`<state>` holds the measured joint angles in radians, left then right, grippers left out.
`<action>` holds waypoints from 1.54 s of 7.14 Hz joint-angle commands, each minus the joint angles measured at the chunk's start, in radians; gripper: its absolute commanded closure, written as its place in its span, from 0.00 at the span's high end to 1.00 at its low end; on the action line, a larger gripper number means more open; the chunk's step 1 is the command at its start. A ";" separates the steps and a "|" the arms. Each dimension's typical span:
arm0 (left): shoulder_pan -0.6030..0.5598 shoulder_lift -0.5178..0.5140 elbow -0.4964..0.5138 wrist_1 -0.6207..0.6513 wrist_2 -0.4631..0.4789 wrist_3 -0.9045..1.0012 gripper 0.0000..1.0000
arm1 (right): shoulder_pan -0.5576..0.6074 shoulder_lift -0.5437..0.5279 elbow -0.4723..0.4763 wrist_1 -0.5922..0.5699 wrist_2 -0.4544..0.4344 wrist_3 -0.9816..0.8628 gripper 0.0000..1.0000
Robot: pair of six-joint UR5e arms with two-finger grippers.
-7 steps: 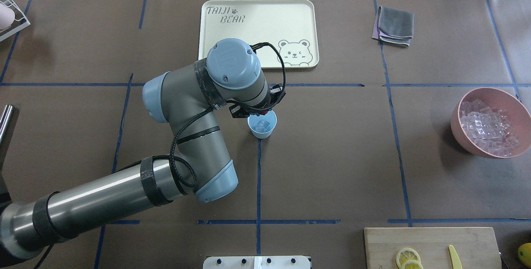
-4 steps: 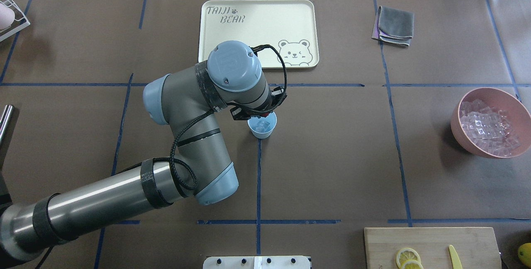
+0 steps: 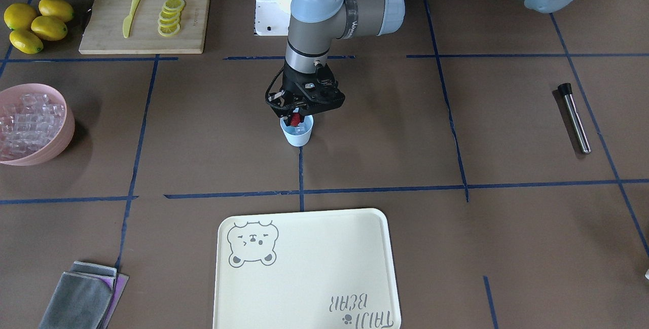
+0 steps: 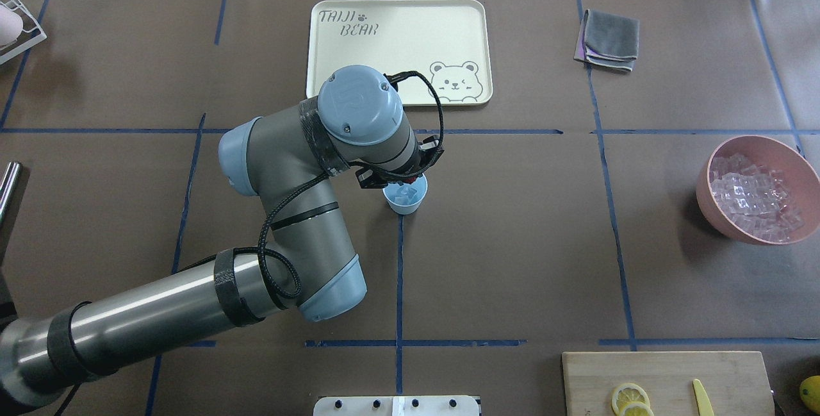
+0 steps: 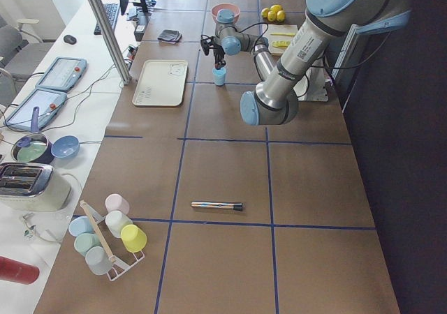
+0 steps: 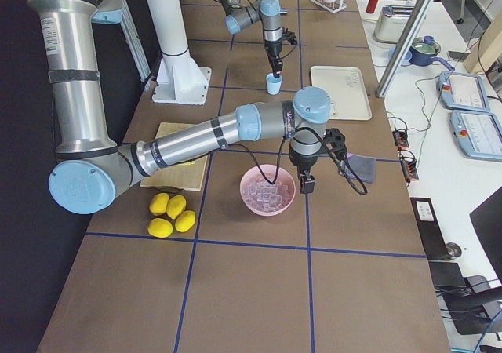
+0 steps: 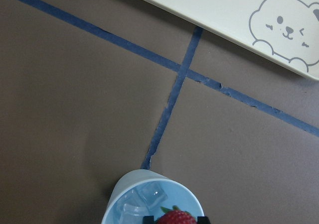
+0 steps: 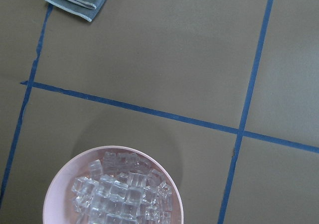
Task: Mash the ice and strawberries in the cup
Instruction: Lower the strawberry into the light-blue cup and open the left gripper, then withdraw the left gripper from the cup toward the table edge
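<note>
The pale blue cup (image 3: 297, 138) stands at the table's middle on a blue tape line. It also shows in the overhead view (image 4: 405, 203). Clear ice cubes (image 7: 147, 194) lie inside it. My left gripper (image 3: 296, 115) hangs straight down over the cup's rim, shut on a dark red strawberry (image 7: 175, 218) held just above the ice. The strawberry (image 3: 295, 118) shows between the fingers in the front view. My right gripper (image 6: 305, 184) shows only in the right side view, beside the pink bowl, and I cannot tell whether it is open or shut.
A pink bowl (image 4: 708, 195) full of ice cubes stands at the right. A cream bear tray (image 4: 397, 38) lies beyond the cup. A cutting board (image 3: 147, 30) holds lemon slices and a yellow knife, with lemons (image 3: 35, 22) beside it. A grey cloth (image 4: 610, 34) and a metal muddler (image 3: 575, 118) lie on the table.
My left arm has shifted slightly over the cup. The strawberry stays in the gripper above the ice.
</note>
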<state>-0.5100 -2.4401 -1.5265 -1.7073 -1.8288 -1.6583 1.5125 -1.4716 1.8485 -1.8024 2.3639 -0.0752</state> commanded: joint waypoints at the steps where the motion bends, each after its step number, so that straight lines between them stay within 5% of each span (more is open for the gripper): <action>1: 0.001 0.003 -0.010 0.000 -0.033 0.002 0.65 | 0.000 0.001 0.000 0.000 0.000 0.000 1.00; 3: 0.001 0.003 -0.011 0.000 -0.033 0.002 0.75 | 0.000 0.001 -0.002 0.000 0.000 0.000 1.00; 5: 0.001 0.003 -0.017 0.001 -0.033 0.002 1.00 | 0.000 0.001 -0.002 0.000 0.000 0.000 1.00; 8: -0.051 0.022 -0.072 0.014 -0.067 0.024 1.00 | 0.000 0.001 -0.002 0.000 0.000 0.000 1.00; 11: -0.241 0.232 -0.277 0.151 -0.261 0.338 1.00 | 0.000 -0.001 -0.003 0.000 0.000 -0.002 1.00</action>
<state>-0.6679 -2.2923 -1.7151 -1.6325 -2.0073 -1.4430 1.5125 -1.4725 1.8459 -1.8024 2.3628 -0.0761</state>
